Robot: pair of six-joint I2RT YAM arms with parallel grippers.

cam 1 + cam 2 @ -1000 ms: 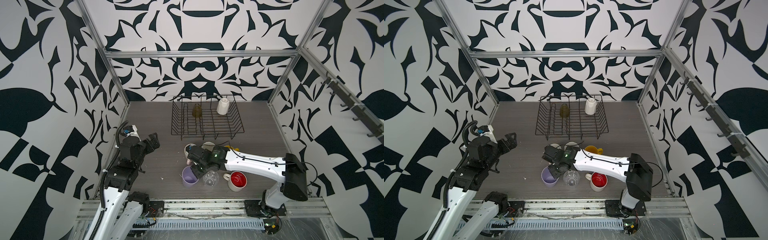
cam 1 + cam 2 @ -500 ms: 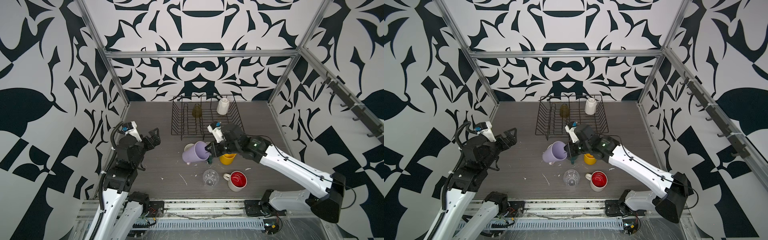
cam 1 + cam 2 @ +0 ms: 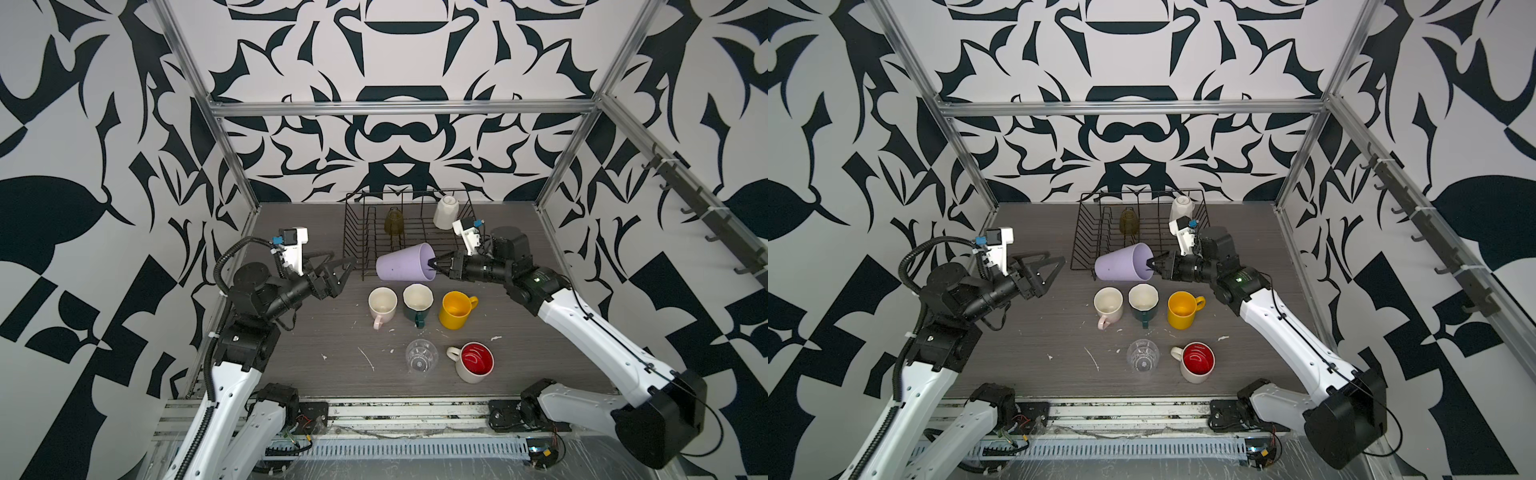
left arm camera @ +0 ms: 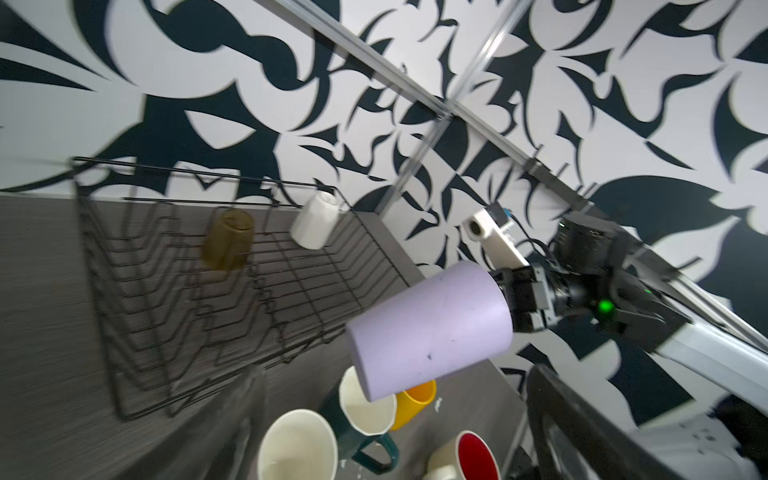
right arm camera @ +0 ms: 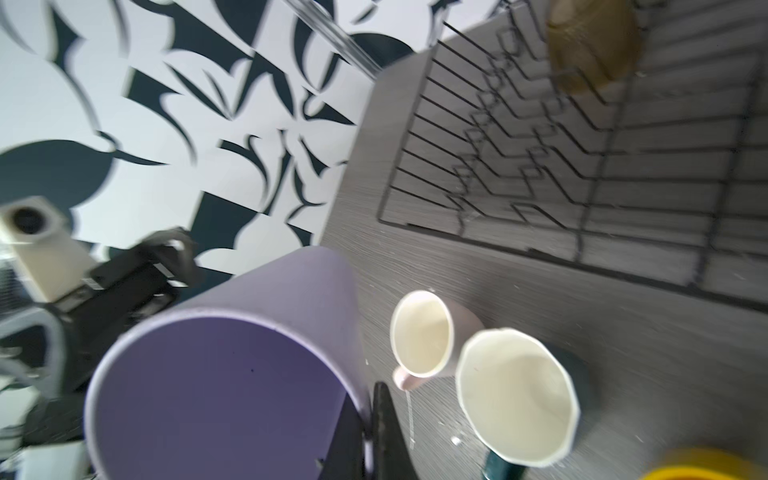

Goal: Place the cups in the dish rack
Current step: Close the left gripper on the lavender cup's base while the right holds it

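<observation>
While the right jaws clamp the rim of the lilac tumbler (image 3: 403,267), held sideways in the air by the front edge of the dish rack (image 3: 361,241), the left jaws stand open, empty. Racked: olive glass (image 3: 394,221), white mug (image 3: 445,212). Five cups (image 3: 417,300) wait on the tabletop (image 3: 324,316).

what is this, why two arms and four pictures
Two robot arms with pincer grippers work at a table. Two pictures look down from above; two come from cameras on the arms' wrists. The right gripper is shut on the rim of a lilac tumbler, held sideways in the air near the dish rack. The left gripper is open and empty. An olive glass and a white mug sit in the rack. A pink mug, green mug, yellow mug, red-lined mug and clear glass stand on the table.
</observation>
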